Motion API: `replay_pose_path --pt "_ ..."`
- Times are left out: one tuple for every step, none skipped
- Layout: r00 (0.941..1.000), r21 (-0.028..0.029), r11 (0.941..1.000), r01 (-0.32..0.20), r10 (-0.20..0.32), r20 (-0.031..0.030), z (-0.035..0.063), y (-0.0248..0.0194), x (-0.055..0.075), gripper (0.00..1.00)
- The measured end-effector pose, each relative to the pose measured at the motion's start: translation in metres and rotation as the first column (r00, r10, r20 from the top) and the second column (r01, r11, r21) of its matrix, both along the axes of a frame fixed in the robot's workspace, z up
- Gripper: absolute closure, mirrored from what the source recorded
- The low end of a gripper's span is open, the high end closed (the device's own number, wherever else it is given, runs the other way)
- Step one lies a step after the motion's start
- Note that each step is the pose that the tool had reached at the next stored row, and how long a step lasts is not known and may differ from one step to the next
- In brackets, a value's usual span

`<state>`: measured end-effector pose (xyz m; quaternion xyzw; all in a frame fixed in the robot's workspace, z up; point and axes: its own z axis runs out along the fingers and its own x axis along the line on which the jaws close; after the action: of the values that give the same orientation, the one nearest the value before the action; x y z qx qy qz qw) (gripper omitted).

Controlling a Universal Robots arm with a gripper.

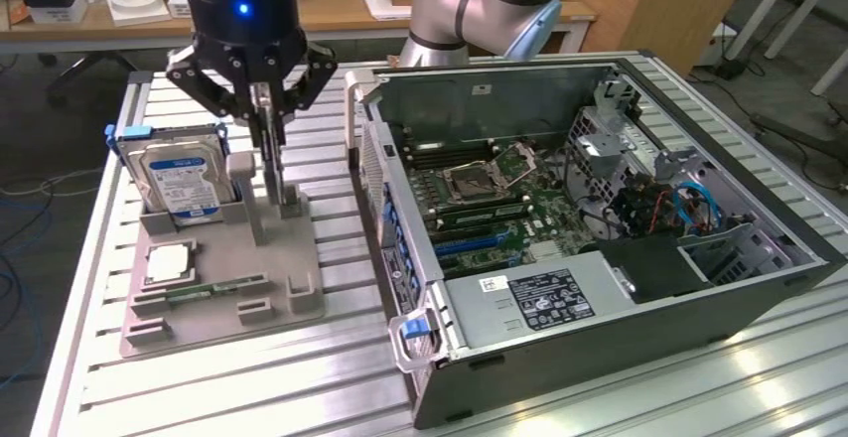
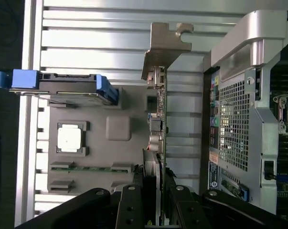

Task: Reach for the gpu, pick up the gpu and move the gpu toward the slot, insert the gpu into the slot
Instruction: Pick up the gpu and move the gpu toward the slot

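The black gripper (image 1: 272,147) is pinching the flat faces of the thin, dark, silver-bracketed gpu card (image 2: 162,114), which is held on edge in the air above the grey plastic tray beside the open computer case (image 1: 597,323).

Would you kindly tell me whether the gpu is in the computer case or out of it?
Out: the gpu hangs in the gripper above the grey holder beside the open computer case.
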<state>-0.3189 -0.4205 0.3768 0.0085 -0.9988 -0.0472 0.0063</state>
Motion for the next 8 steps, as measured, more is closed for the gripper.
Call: replay_pose_path --pt "1.0 -0.0001 1.0 0.0 0.0 -0.0008 0.0045 0.0 0.0 0.73" --pt "1.0 0.0 1.0 -0.001 0.001 -0.0013 0.0092 0.0 0.0 0.73" --pt "1.0 0.0 1.0 -0.001 0.001 -0.0019 0.0128 0.0 0.0 0.73" --pt "1.0 0.0 1.0 -0.001 0.001 -0.0026 0.0155 0.0 0.0 0.73" --pt "1.0 -0.0001 1.0 -0.001 0.001 -0.0031 0.0172 0.0 0.0 0.73" --pt "1.0 0.0 1.0 -0.001 0.001 -0.0035 0.0185 0.0 0.0 0.73" --pt "1.0 -0.0001 1.0 -0.001 0.001 -0.0038 0.0199 0.0001 0.0 0.73" --pt "1.0 -0.0002 1.0 -0.001 0.001 -0.004 0.0217 0.0001 0.0 0.73"
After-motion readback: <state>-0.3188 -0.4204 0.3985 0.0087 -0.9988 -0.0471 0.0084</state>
